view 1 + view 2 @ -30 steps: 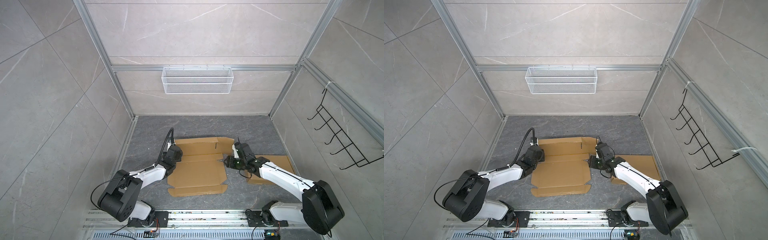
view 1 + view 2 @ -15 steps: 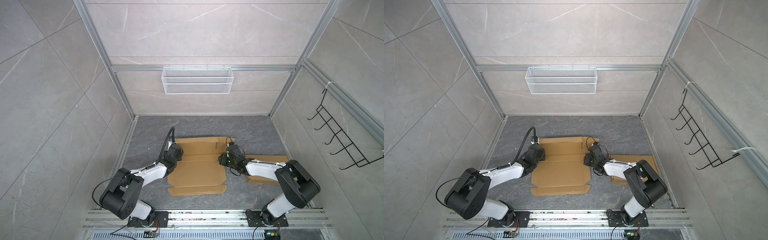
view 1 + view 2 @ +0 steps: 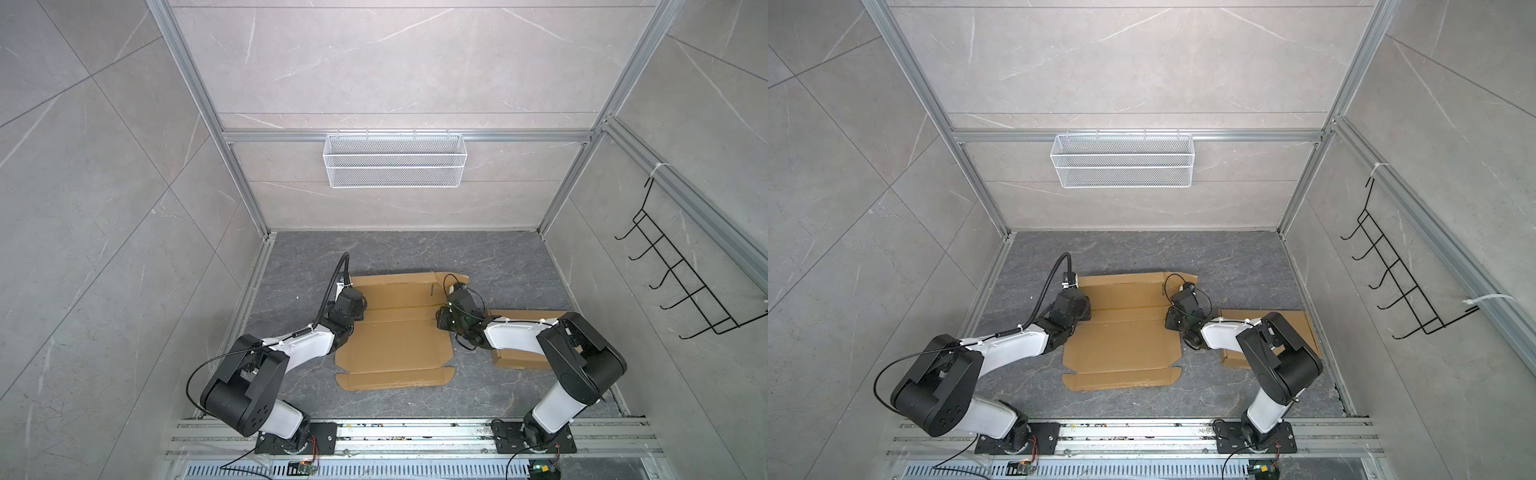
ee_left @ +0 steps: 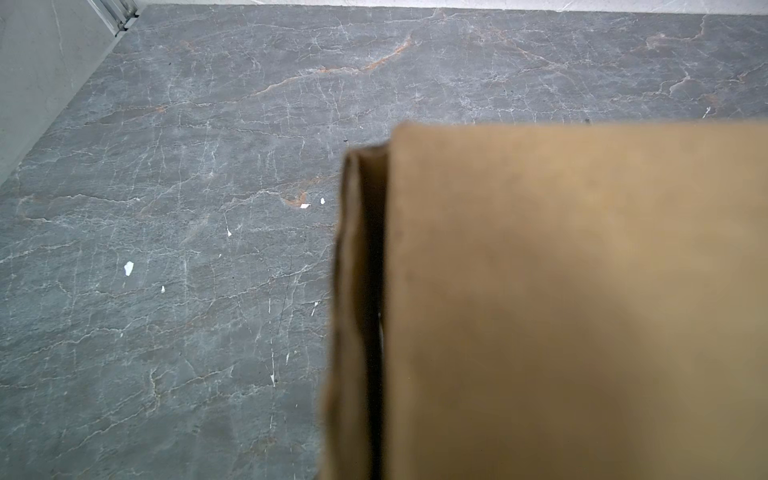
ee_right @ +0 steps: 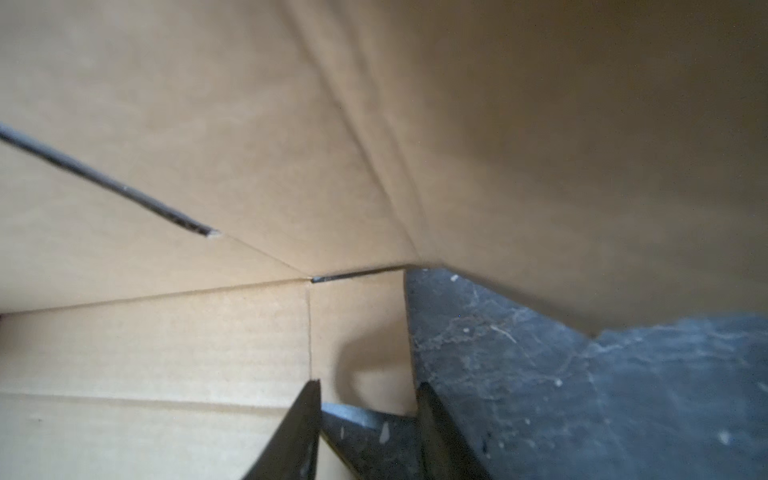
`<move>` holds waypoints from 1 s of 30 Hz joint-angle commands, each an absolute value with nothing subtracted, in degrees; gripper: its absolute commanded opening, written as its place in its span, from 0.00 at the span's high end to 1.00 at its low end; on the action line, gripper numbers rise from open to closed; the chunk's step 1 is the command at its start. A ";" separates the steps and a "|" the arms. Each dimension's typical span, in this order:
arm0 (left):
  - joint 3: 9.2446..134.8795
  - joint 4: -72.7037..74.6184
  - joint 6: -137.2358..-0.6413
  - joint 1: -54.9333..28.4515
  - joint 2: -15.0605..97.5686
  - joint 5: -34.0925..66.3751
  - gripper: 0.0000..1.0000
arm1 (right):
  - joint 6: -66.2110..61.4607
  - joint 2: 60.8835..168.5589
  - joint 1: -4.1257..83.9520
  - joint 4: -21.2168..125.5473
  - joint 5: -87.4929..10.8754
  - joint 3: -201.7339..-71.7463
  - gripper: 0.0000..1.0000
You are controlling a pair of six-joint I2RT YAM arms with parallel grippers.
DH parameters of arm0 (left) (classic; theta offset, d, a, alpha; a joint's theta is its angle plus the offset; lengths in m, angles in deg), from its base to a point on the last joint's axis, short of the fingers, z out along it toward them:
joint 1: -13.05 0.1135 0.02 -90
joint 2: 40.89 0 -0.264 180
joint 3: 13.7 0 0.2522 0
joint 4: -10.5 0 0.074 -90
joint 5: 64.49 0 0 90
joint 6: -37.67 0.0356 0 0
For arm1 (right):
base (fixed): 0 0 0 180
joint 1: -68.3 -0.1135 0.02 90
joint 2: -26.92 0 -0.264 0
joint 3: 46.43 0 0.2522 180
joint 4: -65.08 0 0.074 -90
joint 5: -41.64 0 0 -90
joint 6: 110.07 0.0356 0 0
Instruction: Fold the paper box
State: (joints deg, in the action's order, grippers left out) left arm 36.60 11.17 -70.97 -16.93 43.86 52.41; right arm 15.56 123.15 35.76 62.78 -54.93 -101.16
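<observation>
The fold looks barely begun. On the left, the left gripper (image 3: 357,320) sits at the left edge of the paper box (image 3: 395,345). It is closed tight, and the right part of its wrist view is filled by a side flap (image 4: 561,291) standing up close to the camera, so it seems to pinch that flap, though its fingertips are hidden there. The paper box itself lies in the middle of the grey floor (image 3: 415,249), between the two arms. It is an open blank: the main panels lie flat with their creases showing, the near strip is still spread out, and the far panel is tilted up only a little. No wall is locked and no lid is closed, so nearly all the folding is left. Above it on the back wall hangs a white wire basket (image 3: 395,176), with nothing visible inside. To the right, the right gripper (image 5: 370,411) is low at the blank's right edge. Its jaws are partly apart and straddle a small tab there, gripping nothing that I can make out. Further right a second flat piece of cardboard (image 3: 513,360) lies partly under that arm, untouched. On the right wall the black hook rack (image 3: 681,286) carries nothing.
</observation>
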 commanded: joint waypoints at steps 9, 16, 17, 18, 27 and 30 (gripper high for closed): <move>35.22 6.36 -70.42 -17.21 46.09 49.92 1.00 | 8.75 120.98 29.10 56.74 -60.55 -105.53 0.69; 35.39 6.58 -70.53 -17.25 46.65 49.48 1.00 | 8.09 122.58 26.00 56.94 -60.58 -107.82 0.69; 35.40 6.58 -70.53 -17.19 46.66 49.50 1.00 | 8.21 123.10 25.63 56.79 -60.58 -108.27 0.68; 35.39 6.58 -70.48 -17.19 46.68 49.49 1.00 | 8.39 123.69 25.37 56.85 -60.58 -108.71 0.69; 35.55 5.93 -69.68 -17.17 45.78 49.74 1.00 | 9.96 121.00 25.28 55.86 -61.07 -106.96 0.66; 35.96 5.48 -69.02 -17.13 45.60 49.84 1.00 | 8.84 114.19 26.07 53.73 -60.72 -103.97 0.60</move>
State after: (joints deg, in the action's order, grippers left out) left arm 36.60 11.96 -70.90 -16.86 44.26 52.34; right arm 9.73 120.89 25.45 56.13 -60.92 -106.01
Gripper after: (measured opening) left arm 0.084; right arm 0.383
